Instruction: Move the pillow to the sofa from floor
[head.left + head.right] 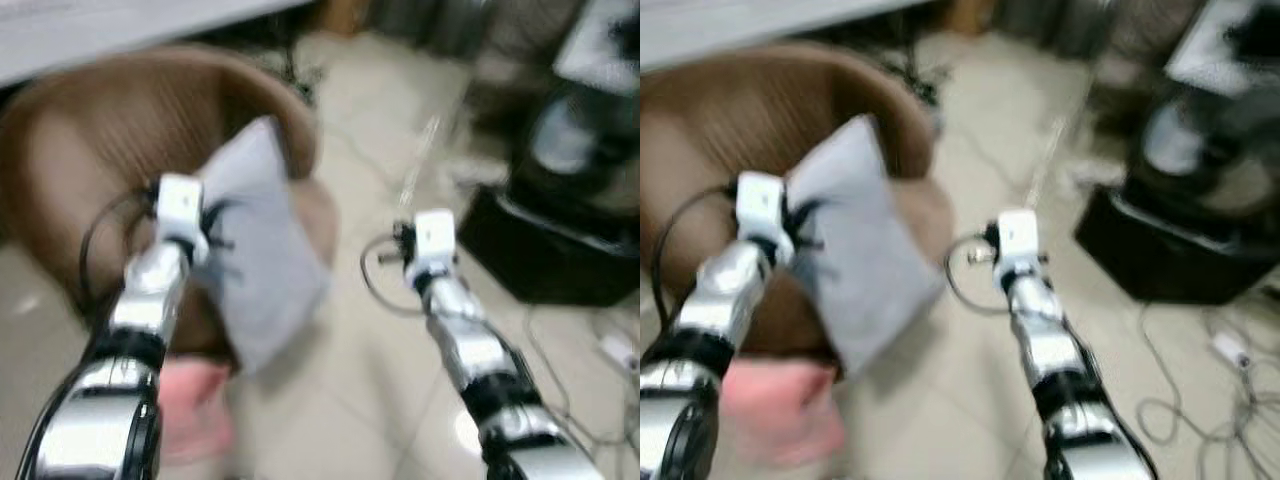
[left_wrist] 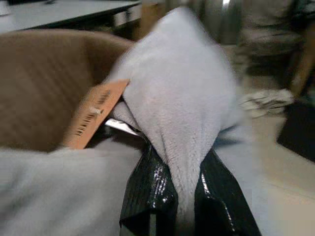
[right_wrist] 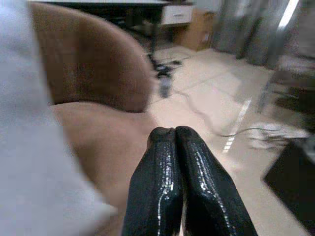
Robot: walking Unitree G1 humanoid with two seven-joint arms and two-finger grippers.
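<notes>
A grey pillow (image 1: 262,240) hangs in the air in front of the brown round sofa (image 1: 110,140), over the front edge of its seat. My left gripper (image 2: 184,189) is shut on a fold of the pillow (image 2: 182,98); an orange tag (image 2: 93,113) dangles from the fabric. My right gripper (image 3: 170,135) is shut with nothing in it, held over the floor to the right of the sofa (image 3: 93,64). The eye views are blurred.
A pink object (image 1: 195,405) lies on the floor near my left arm. Black equipment (image 1: 550,250) and loose cables (image 1: 590,400) stand on the right. Pale tiled floor (image 1: 370,130) runs between the sofa and that equipment. A desk edge (image 1: 120,30) lies behind the sofa.
</notes>
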